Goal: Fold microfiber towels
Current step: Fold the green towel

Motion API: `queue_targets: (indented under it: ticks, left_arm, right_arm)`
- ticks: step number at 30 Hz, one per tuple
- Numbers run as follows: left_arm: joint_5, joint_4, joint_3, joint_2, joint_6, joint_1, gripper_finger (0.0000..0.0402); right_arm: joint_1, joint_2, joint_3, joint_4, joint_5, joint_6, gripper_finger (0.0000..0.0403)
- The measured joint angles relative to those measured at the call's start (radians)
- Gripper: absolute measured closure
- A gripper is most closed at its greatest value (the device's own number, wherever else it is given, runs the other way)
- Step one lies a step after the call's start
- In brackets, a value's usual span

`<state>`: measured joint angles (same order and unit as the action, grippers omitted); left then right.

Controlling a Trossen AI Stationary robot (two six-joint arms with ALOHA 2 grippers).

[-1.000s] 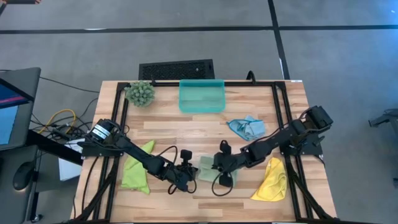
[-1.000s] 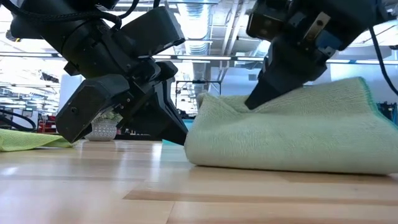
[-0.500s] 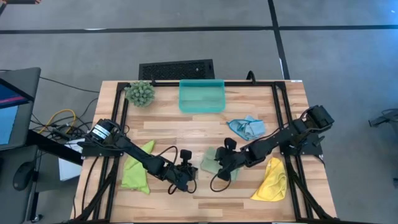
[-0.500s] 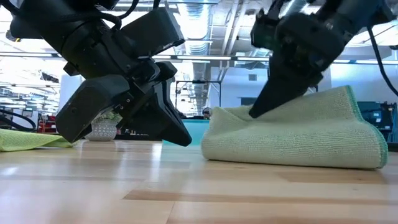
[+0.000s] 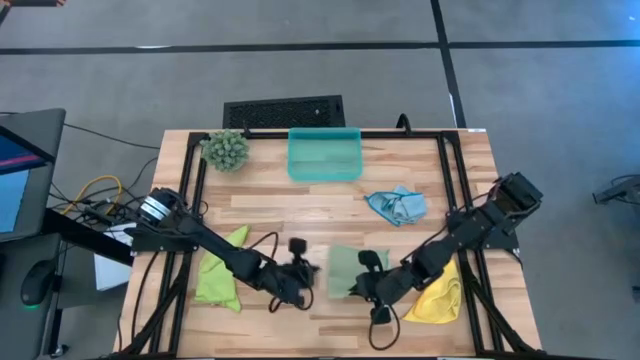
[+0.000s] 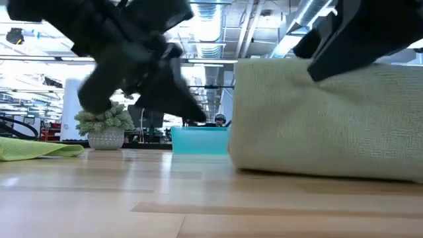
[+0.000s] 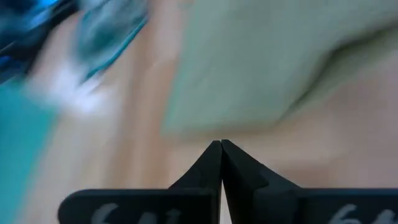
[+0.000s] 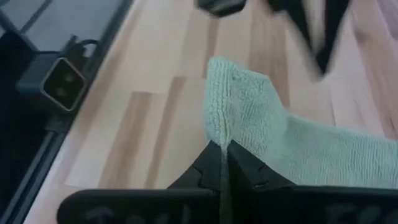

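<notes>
Nearest the front edge of the wooden table (image 5: 300, 215), the right gripper (image 5: 372, 291) pinches the near edge of the pale sage green towel (image 5: 344, 271), its fingers (image 8: 239, 163) clamped on a raised fold of the cloth; the towel lies folded near the table's front middle. Just beside it on the left, the left gripper (image 5: 298, 276) sits with its fingers (image 7: 211, 163) pressed together on nothing, tips apart from the towel's edge. The yellow towel (image 5: 440, 292) lies crumpled under the right arm, the lime green towel (image 5: 218, 270) under the left arm. Farther back rests the light blue towel (image 5: 396, 205), bunched. At the far edge stand the teal plastic tray (image 5: 324, 154) and the spiky green plant ball (image 5: 226, 149).
</notes>
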<state>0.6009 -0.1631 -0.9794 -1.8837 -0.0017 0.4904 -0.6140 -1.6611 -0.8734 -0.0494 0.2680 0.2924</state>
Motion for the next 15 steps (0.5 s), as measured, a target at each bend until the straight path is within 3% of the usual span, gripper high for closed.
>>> queue_targets:
  ticks: [2, 5, 9, 15]
  left_arm:
    - [-0.083, -0.122, 0.002, -0.038, 0.058, -0.003, 0.0401]
    - [-0.102, -0.309, 0.002, -0.104, 0.054, -0.011, 0.0401]
    - [-0.156, -0.375, 0.003, -0.153, 0.062, -0.027, 0.0401]
    - [-0.458, -0.401, 0.002, -0.184, 0.070, -0.050, 0.0401]
  right_arm:
    - [-0.012, 0.000, 0.000, -0.021, -0.004, -0.035, 0.0376]
    - [-0.021, -0.001, 0.000, -0.038, -0.008, -0.040, 0.0380]
    - [-0.019, -0.001, 0.000, -0.058, -0.008, -0.039, 0.0375]
    - [-0.019, -0.001, 0.000, -0.049, -0.008, -0.030, 0.0373]
